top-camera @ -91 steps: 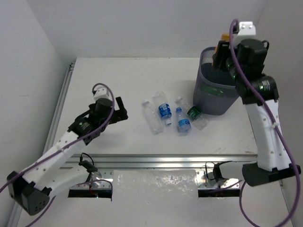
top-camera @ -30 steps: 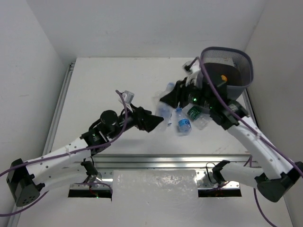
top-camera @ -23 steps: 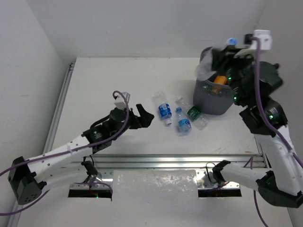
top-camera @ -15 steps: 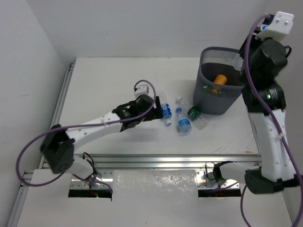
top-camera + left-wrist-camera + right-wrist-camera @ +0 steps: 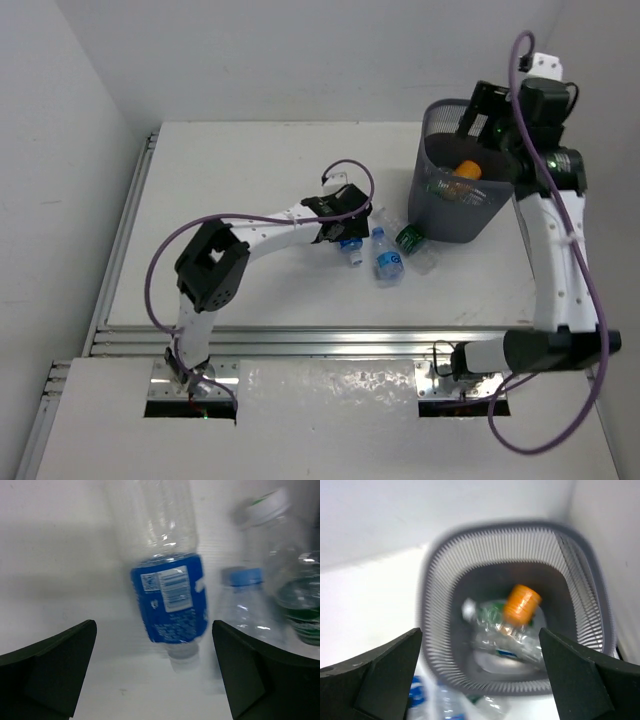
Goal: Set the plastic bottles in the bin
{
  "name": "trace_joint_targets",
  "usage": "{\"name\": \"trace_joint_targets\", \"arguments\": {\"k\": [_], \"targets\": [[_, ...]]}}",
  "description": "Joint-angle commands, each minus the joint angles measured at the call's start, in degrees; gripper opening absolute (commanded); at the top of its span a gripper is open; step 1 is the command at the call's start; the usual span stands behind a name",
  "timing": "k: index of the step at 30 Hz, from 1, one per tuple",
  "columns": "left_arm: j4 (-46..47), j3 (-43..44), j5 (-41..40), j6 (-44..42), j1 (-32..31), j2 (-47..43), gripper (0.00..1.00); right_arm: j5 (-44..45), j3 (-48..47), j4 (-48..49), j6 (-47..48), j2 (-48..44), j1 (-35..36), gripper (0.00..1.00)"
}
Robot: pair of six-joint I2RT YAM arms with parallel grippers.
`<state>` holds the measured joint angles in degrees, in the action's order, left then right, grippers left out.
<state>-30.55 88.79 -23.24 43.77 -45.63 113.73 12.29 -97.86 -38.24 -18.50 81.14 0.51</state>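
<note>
Left wrist view: left gripper (image 5: 154, 627) spread wide and empty above blue-labelled bottle (image 5: 170, 600) lying on table (image 5: 60, 555), cap toward 6 o'clock. At its 3 o'clock, blue-capped bottle (image 5: 242, 612), then green-labelled bottle (image 5: 302, 605). Likewise spread and empty, right gripper (image 5: 480, 635) over bin (image 5: 427, 585) holding orange bottle (image 5: 521, 601) and clear bottles (image 5: 495, 630). Seen from above, those three on the table at bin's 8 o'clock

The white table (image 5: 220, 170) carries a cluster of lying plastic bottles (image 5: 388, 262) just beside the upright bin (image 5: 450, 215).
</note>
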Motion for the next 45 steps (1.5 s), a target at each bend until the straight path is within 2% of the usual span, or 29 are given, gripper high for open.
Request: {"name": "trace_joint_targets", "arguments": {"k": [1,3,5,7,8,9,10,11,13,14,15,16,17,20,21,24,32,34,35,36,37,38,39,40,41,42,43,44,45], "targets": [[0.82,1.82,0.04,1.23,1.15,4.2,0.97,-8.5,-2.95,2.12,-3.38,-6.17,0.1,0.99],[3.02,1.91,0.74,0.88,1.5,6.05,0.95,-15.06,-1.29,2.11,-4.69,-7.84,0.1,0.99],[6.81,1.3,0.92,0.09,2.29,8.08,0.88,-19.83,2.57,2.9,-6.53,-9.86,0.19,0.99],[13.03,-2.72,2.85,-2.27,3.0,7.21,0.69,-25.72,7.91,5.36,-8.12,-11.53,1.06,0.99],[13.84,-4.14,2.42,-2.63,3.43,6.25,0.3,-28.44,10.21,6.85,-9.35,-12.58,1.59,0.99],[14.45,-5.9,1.02,-2.29,3.61,2.67,0.1,-33.69,12.33,8.34,-9.97,-14.24,3.25,0.99],[15.33,-10.61,0.66,-2.37,3.79,-0.15,0.0,-36.0,16.09,10.79,-10.67,-14.87,4.4,0.99],[16.73,-13.53,0.57,-2.98,3.53,-3.31,0.0,-38.37,17.78,11.77,-11.03,-15.22,5.63,0.99],[23.57,-24.59,1.7,-5.79,2.56,-16.3,0.0,-43.48,21.39,14.06,-11.21,-15.4,9.67,0.99],[26.82,-28.55,4.84,-7.45,2.3,-20.96,0.0,-44.89,22.36,15.11,-11.29,-15.49,10.99,0.99],[36.25,-37.12,7.92,-11.56,1.95,-31.36,0.0,-46.64,24.89,18.6,-11.99,-15.58,12.65,0.99],[41.3,-41.55,11.87,-13.43,1.94,-36.69,0.0,-51.97,26.66,21.86,-15.48,-15.84,13.02,0.99],[49.88,-48.64,20.43,-16.67,2.12,-46.14,0.0,-58.02,30.24,29.63,-17.77,-16.45,13.37,0.99],[60.56,-55.29,37.85,-20.99,2.47,-59.19,0.0,-62.74,34.39,41.45,-24.99,-16.89,16.86,0.99],[60.95,-56.96,39.92,-22.14,2.56,-61.07,0.0,-62.74,35.8,46.45,-25.44,-16.81,18.28,0.99],[60.95,-56.19,44.24,-21.63,2.56,-62.58,0.0,-62.22,34.68,49.57,-24.74,-14.97,23.29,0.99],[62.98,-51.09,51.54,-21.45,2.65,-55.29,0.0,-60.19,32.3,53.44,-23.34,-11.19,29.1,0.99],[62.63,-48.99,53.03,-21.36,2.65,-53.63,0.03,-59.58,31.77,53.44,-22.63,-10.14,29.89,0.92],[62.28,-47.67,53.04,-21.27,2.65,-53.27,0.04,-59.67,31.51,53.44,-22.72,-9.78,29.9,0.78],[61.84,-47.23,52.78,-21.27,2.56,-53.0,0.14,-59.06,31.25,53.01,-22.11,-9.69,29.9,0.6],[60.01,-46.61,50.77,-21.18,2.65,-53.0,0.28,-57.75,30.72,51.7,-21.15,-9.95,29.9,0.44],[57.99,-45.74,48.14,-20.92,2.56,-53.17,0.66,-55.3,28.98,46.2,-19.4,-10.39,29.81,0.0],[55.44,-45.21,44.55,-20.92,2.56,-53.52,0.87,-45.01,27.74,42.49,-14.94,-11.35,29.72,0.0],[48.72,-44.59,36.25,-20.83,2.47,-54.4,0.99,-38.2,26.86,39.33,-13.33,-12.49,29.63,0.0],[44.74,-43.63,27.46,-20.31,2.39,-55.02,1.0,-23.6,23.46,32.33,-10.53,-14.24,29.46,0.0],[37.82,-43.44,23.72,-19.61,2.3,-55.46,1.0,-16.5,20.38,28.43,-8.76,-14.52,29.11,0.0],[34.97,-43.62,19.6,-18.73,2.3,-56.24,1.0,-9.38,17.04,24.39,-6.66,-14.17,28.76,0.0],[32.24,-44.58,16.68,-16.81,2.3,-57.56,1.0,-2.0,9.44,17.74,-4.98,-12.61,28.14,0.0],[29.69,-45.11,11.78,-15.57,2.3,-58.09,1.0,8.17,5.7,15.76,0.43,-11.37,27.62,0.0]]}}
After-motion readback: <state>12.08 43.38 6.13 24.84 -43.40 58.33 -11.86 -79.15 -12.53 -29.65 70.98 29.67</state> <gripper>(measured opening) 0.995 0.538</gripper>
